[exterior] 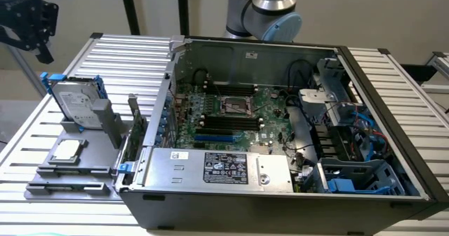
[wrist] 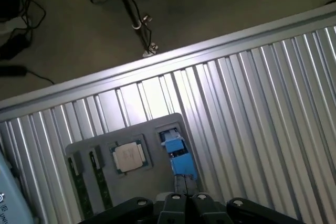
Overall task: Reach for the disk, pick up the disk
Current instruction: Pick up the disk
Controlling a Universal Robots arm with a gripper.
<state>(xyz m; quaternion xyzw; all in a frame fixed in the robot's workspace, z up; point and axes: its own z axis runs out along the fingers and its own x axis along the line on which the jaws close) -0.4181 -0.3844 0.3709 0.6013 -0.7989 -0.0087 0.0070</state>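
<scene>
while the disk (exterior: 72, 100) stands on edge in a slot of the grey parts tray (exterior: 42, 186), close to the tabletop (exterior: 126, 49) edge on the exterior view's left, the hand (exterior: 28, 36) hangs in the air above and beyond it, well apart from it and touching nothing. whether the hand is spread or pressed together cannot be told. the disk's white label faces outward, and its bright blue bracket (exterior: 46, 81) runs along its upper edges. a square silver processor chip (exterior: 69, 151) lies flat on the same tray, between the disk and the tabletop's near edge. just beside the tray, on the exterior view's right, sits an open computer case (exterior: 281, 204) with its motherboard (exterior: 232, 115) exposed.

in the wrist view the hand (wrist: 186, 205) looks down on the ribbed tabletop (wrist: 262, 108) and the tray (wrist: 157, 124). the processor chip (wrist: 128, 157) lies flat there, a blue plastic piece (wrist: 178, 153) just beside it, and two narrow dark green strips (wrist: 79, 182) sit in slots on its other side. past the tabletop's edge, cables (wrist: 16, 40) lie on the floor.
</scene>
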